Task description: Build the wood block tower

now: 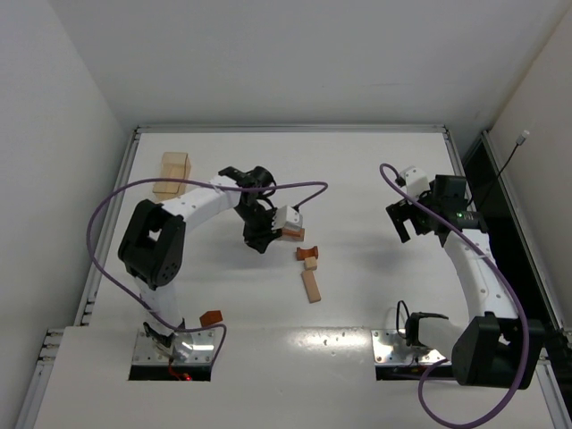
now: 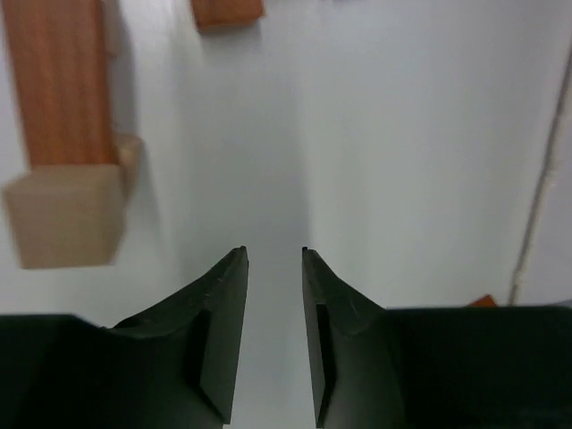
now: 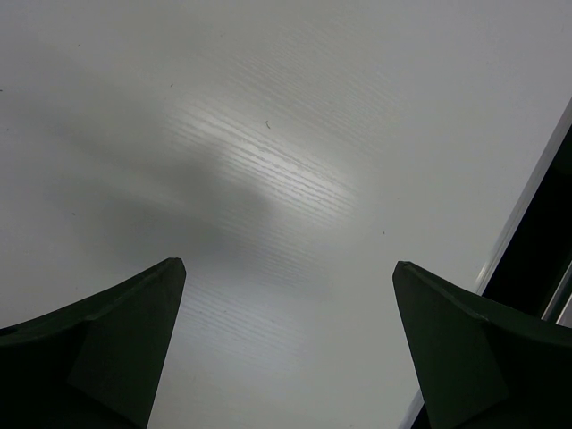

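The left claw [image 2: 273, 255] has its jaws only a narrow slit apart with nothing between them, over bare bench [image 2: 402, 134]. The nearest pieces lie off to its left in the wrist view. A pale cube [image 2: 67, 214] touches the near end of a brown bar [image 2: 58, 80], whether beside it or under it I cannot tell, and a reddish block [image 2: 228, 11] lies beyond. The step looks like a pickup not yet made. To do it well, the jaws should widen first, shift across until one piece sits centred between them, go down square to its flat sides, and close softly so the touching neighbour is not nudged. From above, the loose blocks [image 1: 310, 268] lie in the middle of the bench with a few others already stacked together, and another reddish piece [image 1: 211, 317] sits by the near edge. The left arm [image 1: 201, 206] reaches in from the left side, elbow bent, wrist turned down. The right claw [image 3: 286, 268] gapes wide and empty over bare bench toward the right edge, its arm raised
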Robot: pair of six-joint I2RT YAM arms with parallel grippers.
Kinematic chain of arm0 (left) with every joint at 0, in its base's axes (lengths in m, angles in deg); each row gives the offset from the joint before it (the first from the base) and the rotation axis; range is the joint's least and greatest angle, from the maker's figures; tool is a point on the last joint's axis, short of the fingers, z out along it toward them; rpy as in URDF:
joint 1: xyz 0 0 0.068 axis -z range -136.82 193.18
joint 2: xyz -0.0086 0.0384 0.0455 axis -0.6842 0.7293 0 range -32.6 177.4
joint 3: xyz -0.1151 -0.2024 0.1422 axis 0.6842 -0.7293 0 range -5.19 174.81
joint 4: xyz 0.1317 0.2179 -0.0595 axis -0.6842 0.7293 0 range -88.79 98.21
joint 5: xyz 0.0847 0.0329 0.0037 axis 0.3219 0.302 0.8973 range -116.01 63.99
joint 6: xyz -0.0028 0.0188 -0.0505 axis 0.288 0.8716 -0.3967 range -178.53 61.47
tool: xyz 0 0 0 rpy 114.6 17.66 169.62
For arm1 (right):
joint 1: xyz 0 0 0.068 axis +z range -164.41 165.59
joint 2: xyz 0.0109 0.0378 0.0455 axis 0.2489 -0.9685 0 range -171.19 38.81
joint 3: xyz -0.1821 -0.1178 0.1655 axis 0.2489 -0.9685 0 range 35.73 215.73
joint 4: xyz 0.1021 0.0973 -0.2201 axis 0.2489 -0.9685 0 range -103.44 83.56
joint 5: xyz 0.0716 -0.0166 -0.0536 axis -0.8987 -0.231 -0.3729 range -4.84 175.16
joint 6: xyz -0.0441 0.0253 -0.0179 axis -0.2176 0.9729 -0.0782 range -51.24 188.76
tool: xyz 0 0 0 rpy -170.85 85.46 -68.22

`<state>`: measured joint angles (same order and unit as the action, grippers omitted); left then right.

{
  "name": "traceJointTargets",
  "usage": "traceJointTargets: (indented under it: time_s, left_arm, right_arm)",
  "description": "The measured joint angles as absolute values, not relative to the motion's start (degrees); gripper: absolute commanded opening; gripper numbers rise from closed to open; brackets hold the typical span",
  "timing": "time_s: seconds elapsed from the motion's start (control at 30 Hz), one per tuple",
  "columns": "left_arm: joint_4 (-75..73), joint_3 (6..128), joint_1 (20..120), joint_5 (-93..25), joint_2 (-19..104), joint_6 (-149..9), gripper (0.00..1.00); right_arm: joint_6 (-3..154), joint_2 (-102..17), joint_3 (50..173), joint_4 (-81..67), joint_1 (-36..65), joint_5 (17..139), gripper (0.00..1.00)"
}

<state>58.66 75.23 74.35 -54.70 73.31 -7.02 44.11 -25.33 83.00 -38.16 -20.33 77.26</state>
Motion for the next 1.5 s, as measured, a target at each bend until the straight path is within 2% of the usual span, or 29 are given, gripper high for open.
traceJointTargets:
  time_s: [0.13,0.17,0.33,0.37,0.47,0.53,0.6,0.7,0.97,1.13,1.3,1.5]
  left_arm:
    - [59.34,68.15,74.38,-54.68,66.67,-7.57,0.15]
    - [59.60,66.82,74.35,-54.68,64.92,-8.05,0.10]
    - [57.92,63.78,72.48,-54.83,58.47,-14.04,0.05]
    - [56.54,63.78,71.38,-54.83,57.97,-16.24,0.06]
    - [51.97,63.78,66.92,-54.61,57.75,-23.06,0.33]
    - [50.01,63.98,64.02,-54.55,57.95,-27.19,0.38]
    - [48.76,64.83,61.35,-54.87,59.08,-30.80,0.48]
    - [47.32,67.39,56.91,-56.45,62.82,-36.79,0.56]
    - [45.99,69.31,46.99,-60.03,68.46,-46.06,0.61]
    - [45.16,70.16,46.22,-61.21,68.46,-47.76,0.61]
    - [44.96,70.18,46.22,-61.41,68.46,-48.31,0.61]
    - [44.67,70.18,46.22,-61.37,68.46,-48.09,0.61]
  right_arm:
    - [44.09,-25.09,83.00,-38.19,-20.26,77.22,0.95]
    - [44.09,-24.96,83.00,-38.19,-20.19,77.22,0.94]
    - [44.02,-24.89,83.00,-38.19,-18.58,77.24,0.88]
    - [44.02,-24.98,83.02,-38.19,-17.68,77.29,0.86]
    - [42.82,-25.52,83.26,-38.38,-13.42,77.37,0.83]
    - [41.34,-26.18,83.69,-38.75,-9.24,77.55,0.80]
    - [39.39,-26.88,84.02,-39.08,-4.11,77.90,0.79]
    - [36.57,-28.67,84.39,-39.85,3.67,78.25,0.77]
    - [30.04,-32.10,84.39,-37.97,17.68,78.66,0.81]
    - [27.06,-34.90,84.29,-35.06,20.15,75.91,0.71]
    - [23.15,-40.28,86.08,-37.62,21.09,69.15,0.71]
    - [18.41,-48.98,97.44,-45.62,21.75,60.17,0.68]
